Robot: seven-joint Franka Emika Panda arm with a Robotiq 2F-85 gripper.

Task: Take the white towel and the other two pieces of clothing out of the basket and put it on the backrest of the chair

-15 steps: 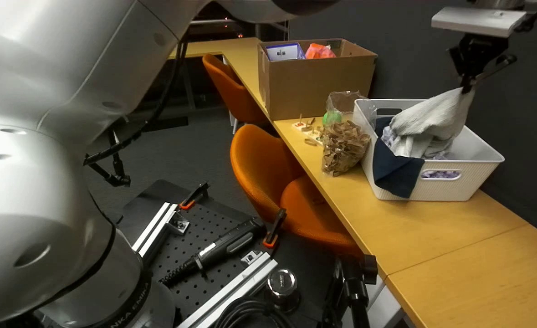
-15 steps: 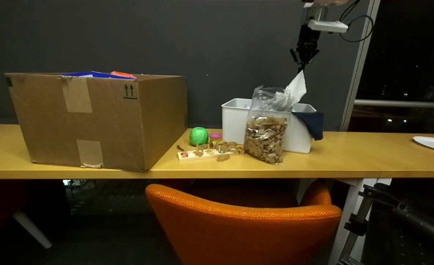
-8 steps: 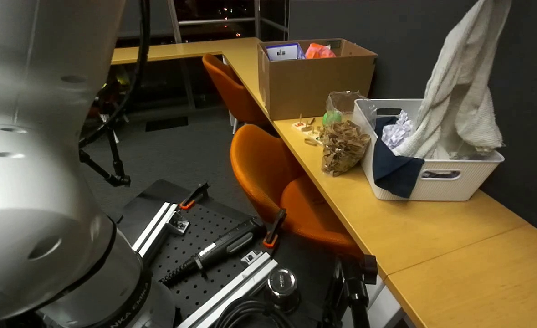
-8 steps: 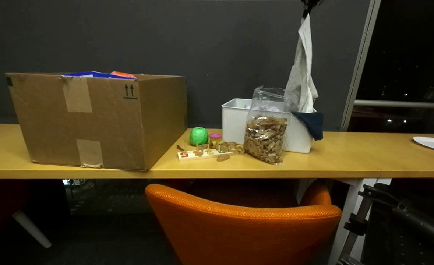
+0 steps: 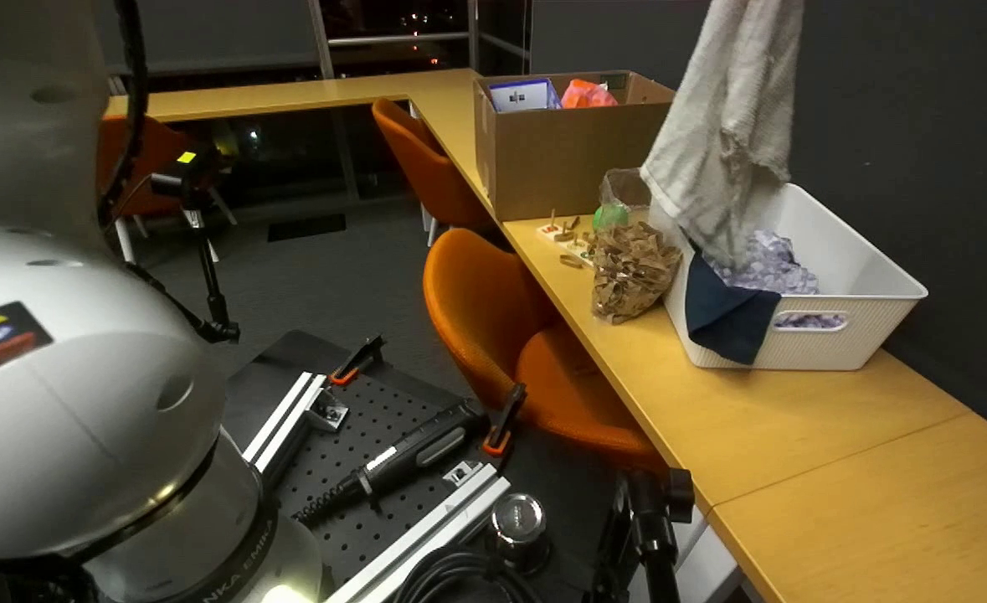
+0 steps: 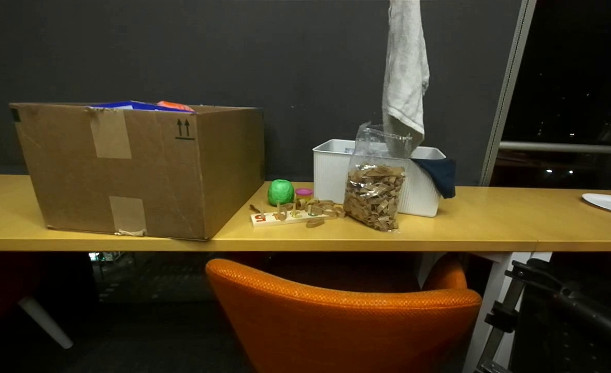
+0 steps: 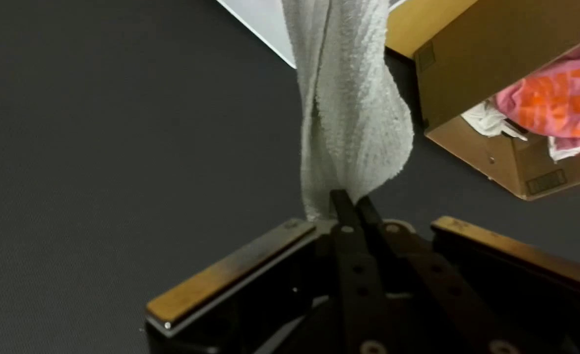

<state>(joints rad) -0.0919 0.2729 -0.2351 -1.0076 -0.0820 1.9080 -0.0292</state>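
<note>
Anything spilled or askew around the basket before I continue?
Yes: the dark blue cloth drapes partly outside the basket, over its rim, and brown loops lie scattered around the wooden board, perhaps spilled from the clear bag.

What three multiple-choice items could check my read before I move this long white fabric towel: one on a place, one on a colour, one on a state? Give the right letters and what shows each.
1) Where does the dark-blue folded fabric cloth hang?
A) Over the orange upholstered chair
B) Over the rim of the white rectangular plastic basket
C) Onto the grey floor

2) What colour is the small ball-like object near the brown rectangular cardboard box?
A) Blue
B) Red
C) Green

3) How is the black two-fingered gripper?
A) Shut on the long white fabric towel
B) Wide open
C) Shut on nothing

1 B: an exterior view shows the cloth folded over the basket's rim.
2 C: its green surface shows in both exterior views.
3 A: in the wrist view it pinches the towel's gathered end.
</note>
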